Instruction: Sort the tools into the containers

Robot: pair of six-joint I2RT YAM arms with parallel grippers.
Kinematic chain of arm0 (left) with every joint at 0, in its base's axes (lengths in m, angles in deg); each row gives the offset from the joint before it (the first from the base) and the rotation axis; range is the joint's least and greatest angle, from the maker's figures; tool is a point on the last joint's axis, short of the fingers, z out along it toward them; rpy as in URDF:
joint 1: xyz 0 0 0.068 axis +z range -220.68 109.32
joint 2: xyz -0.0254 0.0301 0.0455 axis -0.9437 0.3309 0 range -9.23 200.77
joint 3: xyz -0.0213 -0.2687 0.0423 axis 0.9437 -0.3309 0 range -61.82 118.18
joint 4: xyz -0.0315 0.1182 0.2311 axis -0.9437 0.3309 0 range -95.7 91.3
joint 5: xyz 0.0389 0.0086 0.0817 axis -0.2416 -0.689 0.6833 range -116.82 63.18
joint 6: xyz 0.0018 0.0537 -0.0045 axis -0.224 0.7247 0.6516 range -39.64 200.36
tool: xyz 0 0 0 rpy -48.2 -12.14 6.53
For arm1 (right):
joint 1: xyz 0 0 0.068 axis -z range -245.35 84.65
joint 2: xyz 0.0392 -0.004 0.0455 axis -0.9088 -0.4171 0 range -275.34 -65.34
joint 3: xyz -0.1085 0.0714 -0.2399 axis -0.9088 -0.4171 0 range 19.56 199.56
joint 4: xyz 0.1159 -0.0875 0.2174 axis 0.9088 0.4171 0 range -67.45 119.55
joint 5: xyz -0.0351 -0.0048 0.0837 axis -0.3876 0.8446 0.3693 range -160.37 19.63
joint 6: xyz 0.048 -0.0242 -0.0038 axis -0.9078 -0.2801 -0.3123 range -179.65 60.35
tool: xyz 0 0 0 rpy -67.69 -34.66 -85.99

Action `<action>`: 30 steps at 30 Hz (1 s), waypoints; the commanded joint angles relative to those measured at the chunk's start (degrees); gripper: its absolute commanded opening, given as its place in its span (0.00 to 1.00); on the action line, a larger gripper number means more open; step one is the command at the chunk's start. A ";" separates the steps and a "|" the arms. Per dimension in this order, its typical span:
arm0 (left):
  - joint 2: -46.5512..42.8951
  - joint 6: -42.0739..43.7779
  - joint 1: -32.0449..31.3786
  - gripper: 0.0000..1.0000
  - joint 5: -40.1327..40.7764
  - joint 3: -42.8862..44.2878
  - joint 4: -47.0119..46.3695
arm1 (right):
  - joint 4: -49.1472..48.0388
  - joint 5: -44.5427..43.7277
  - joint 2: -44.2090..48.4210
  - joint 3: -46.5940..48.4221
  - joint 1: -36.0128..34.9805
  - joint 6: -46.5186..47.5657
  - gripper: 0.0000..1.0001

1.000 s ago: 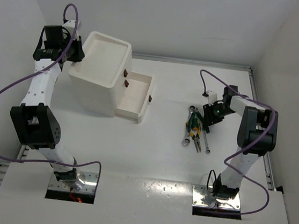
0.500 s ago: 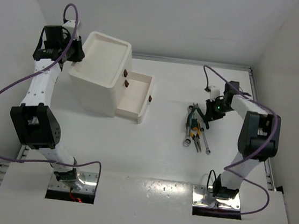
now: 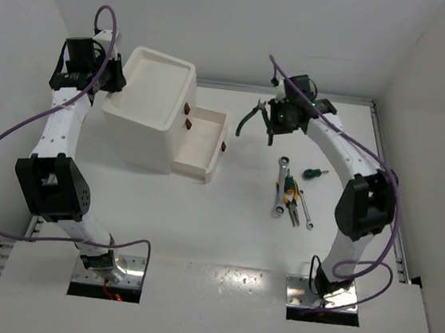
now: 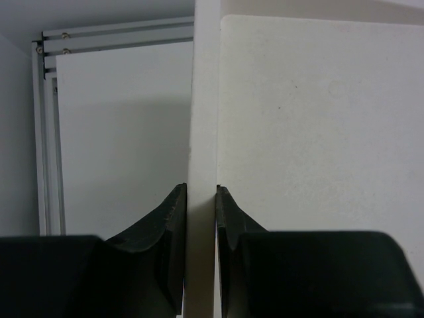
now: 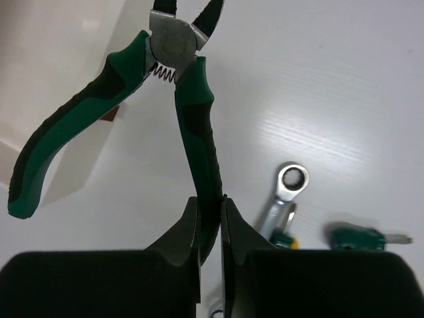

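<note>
My right gripper is shut on one handle of the green-handled pliers and holds them in the air, right of the open drawer. Their other handle hangs free, spread out to the left. On the table lie the other tools: silver wrenches, yellow-handled pliers and a short green screwdriver. The white cabinet has a shallow top tray. My left gripper is shut on the cabinet's thin left wall.
A metal rail runs along the table's right edge and white walls close in the back and sides. Two more drawer handles show on the cabinet front above the open drawer. Purple cables loop off both arms.
My right gripper has closed on the green pliers, lifted them off the pile and carried them up and left toward the drawer. The screwdriver now lies apart from the pile. The left arm has not moved.
</note>
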 commanded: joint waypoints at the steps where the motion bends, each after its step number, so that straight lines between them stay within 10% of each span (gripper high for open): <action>1: 1.96 -4.33 -2.04 0.00 -1.83 -2.67 6.90 | 1.63 -8.11 -3.03 4.66 -4.83 -10.96 0.00; 14: 1.43 -4.86 -2.57 0.00 -1.30 -3.19 6.38 | 10.25 -24.90 -20.51 28.22 -18.11 -13.02 0.00; 30: 0.91 -4.86 -2.57 0.00 -1.30 -4.78 6.38 | 10.16 -21.31 -30.46 35.69 -21.63 -16.17 0.00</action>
